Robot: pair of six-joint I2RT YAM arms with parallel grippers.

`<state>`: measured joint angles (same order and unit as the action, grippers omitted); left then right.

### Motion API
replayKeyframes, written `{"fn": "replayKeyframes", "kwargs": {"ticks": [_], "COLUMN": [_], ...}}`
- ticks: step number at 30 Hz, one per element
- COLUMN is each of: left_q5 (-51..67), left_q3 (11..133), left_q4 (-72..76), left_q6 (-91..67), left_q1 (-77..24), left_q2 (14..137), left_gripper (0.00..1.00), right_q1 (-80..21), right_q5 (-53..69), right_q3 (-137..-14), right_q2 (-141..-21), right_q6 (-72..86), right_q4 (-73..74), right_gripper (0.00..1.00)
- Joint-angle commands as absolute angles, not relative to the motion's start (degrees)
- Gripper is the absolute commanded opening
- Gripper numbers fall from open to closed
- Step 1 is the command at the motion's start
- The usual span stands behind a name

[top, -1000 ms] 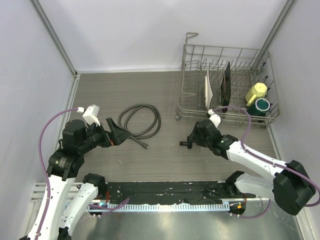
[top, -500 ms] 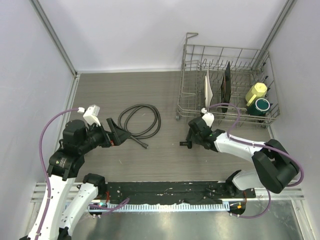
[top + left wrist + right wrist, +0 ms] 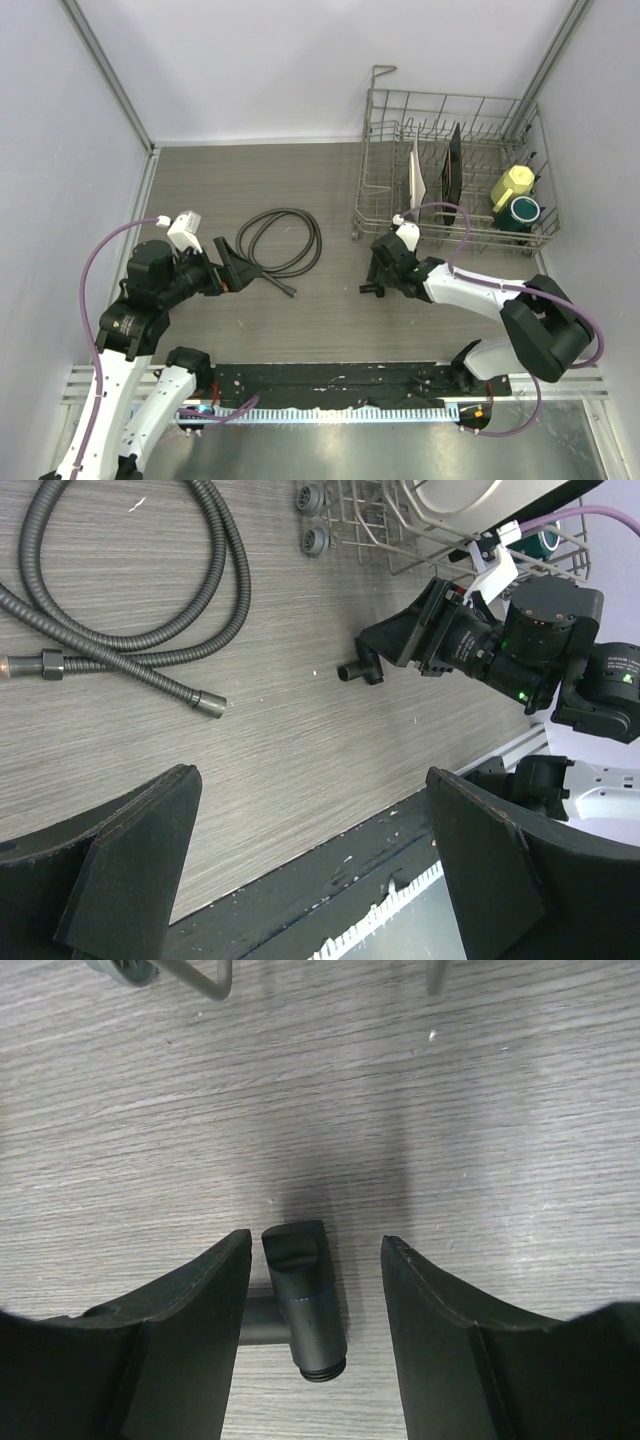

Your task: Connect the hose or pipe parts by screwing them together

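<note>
Straddling matte T-shaped fitting (image 3: 305,1310), right tool (image 3: 315,1244) parted, ribbed hose (image 3: 238,555) coiled

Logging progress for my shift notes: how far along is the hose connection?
Done: nothing joined; the black hose lies coiled, apart from the T-shaped fitting. In hand: the right gripper straddles the fitting, jaws open, not gripping. Remaining: grasp it, have the open left gripper take the hose end, screw together.

The grey wood-grain table (image 3: 300,180) carries three things. A black hose (image 3: 318,240) lies loosely coiled toward 9 o'clock. A small black T-shaped fitting (image 3: 305,1305) lies flat near the middle, well apart from the hose. A wire dish rack (image 3: 372,150) stands at 2 o'clock, its corner near the fitting.
</note>
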<state>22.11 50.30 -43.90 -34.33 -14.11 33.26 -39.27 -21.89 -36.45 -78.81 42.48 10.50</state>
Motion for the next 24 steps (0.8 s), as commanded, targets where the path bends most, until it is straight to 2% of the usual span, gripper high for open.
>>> {"fn": "replayKeyframes", "kwargs": {"ticks": [1, 7, 10, 11, 13, 14, 17, 20, 24], "left_q5": [23.2, 24.1, 24.8, 25.1, 25.5, 25.8, 27.9, 30.3, 28.2], "left_q3": [49.8, 49.1, 48.3, 47.9, 47.6, 47.2, 46.1, 44.0, 42.5], "left_q4": [-41.7, -41.2, -40.6, -40.6, -40.6, -40.5, -38.6, -34.3, -30.2], "left_q6": [-34.7, -36.0, -36.7, -37.1, -37.5, -38.1, -39.3, -42.9, -45.9], "left_q1": [-13.9, -13.9, -13.9, -13.9, -13.9, -13.9, -13.9, -14.4, -20.1], "left_q2": [33.5, 33.5, 33.7, 33.9, 34.7, 35.1, 35.9, 36.5, 39.1], "left_gripper": [1.00, 0.99, 0.98, 0.97, 0.94, 0.94, 0.90, 0.86, 0.83], "right_q1": [-39.5, -39.7, -39.9, -40.0, -40.1, -40.2, -40.3, -40.3, -40.9], "right_q5": [-21.3, -21.1, -21.9, -21.7, -21.1, -20.8, -18.8, -14.5, -10.0], "right_q3": [-39.4, -38.9, -39.2, -39.5, -40.7, -41.0, -42.7, -44.4, -45.6], "right_q2": [-82.0, -84.1, -83.8, -83.0, -81.5, -79.3, -75.9, -72.2, -66.7], "right_q6": [38.4, 38.6, 38.5, 38.3, 37.5, 37.4, 37.1, 38.1, 41.4], "right_q4": [10.9, 10.7, 11.2, 11.5, 12.4, 12.7, 13.4, 14.0, 12.5], "right_gripper": [0.60, 0.57, 0.49, 0.36, 0.23, 0.14, 0.02, 0.01, 0.01]}}
